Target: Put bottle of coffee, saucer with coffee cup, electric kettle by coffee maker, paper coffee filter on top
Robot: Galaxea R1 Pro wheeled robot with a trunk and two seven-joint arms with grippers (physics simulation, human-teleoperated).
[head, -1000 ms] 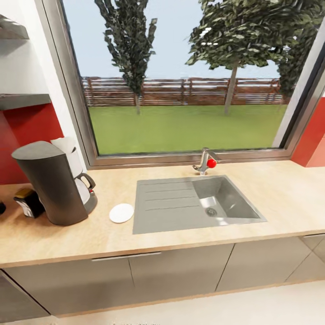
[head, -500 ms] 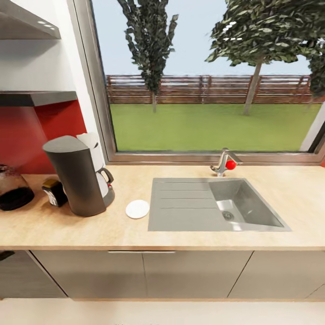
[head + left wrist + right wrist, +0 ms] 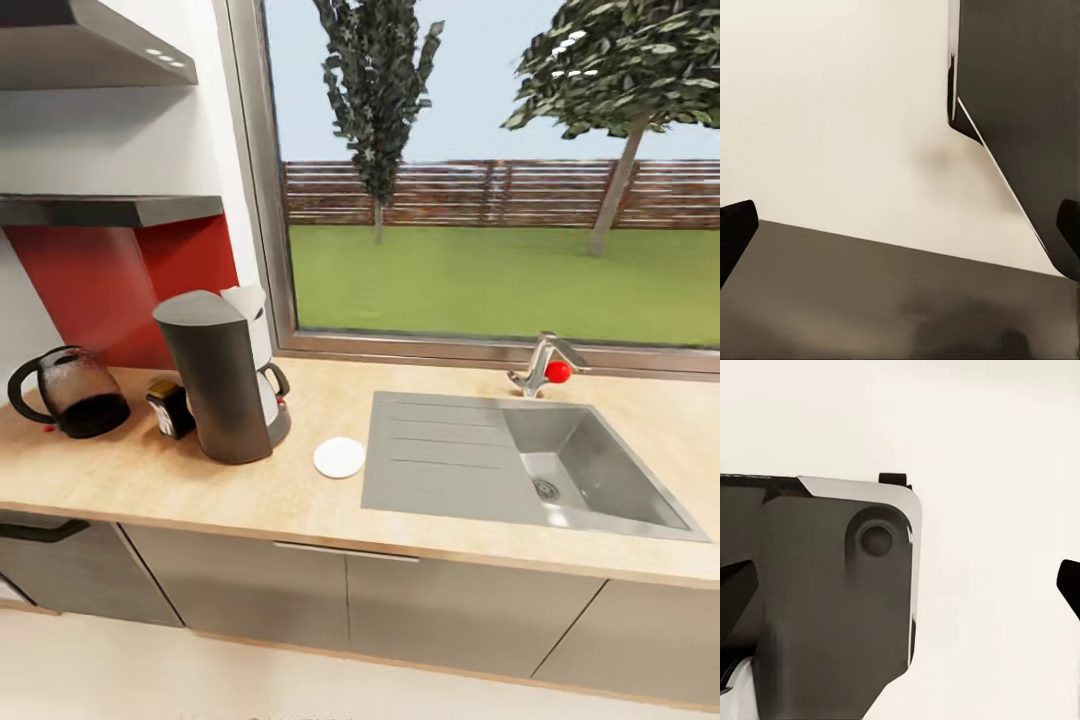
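Coffee maker (image 3: pixel 222 378) stands on the counter (image 3: pixel 200 490) left of the sink (image 3: pixel 520 470), paper filter (image 3: pixel 246 300) on top, saucer (image 3: pixel 339 457) right, labelled bottle (image 3: pixel 170 408) (unreadable) and kettle (image 3: pixel 68 392) left; both grippers' fingers spread apart.

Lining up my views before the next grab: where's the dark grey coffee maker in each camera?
Head view: tall dark grey coffee maker left of centre on the wooden counter, beside the round white saucer.
Left wrist view: pale floor and dark robot panels.
Right wrist view: the same pair.
Shared landmark: probably the pale floor.
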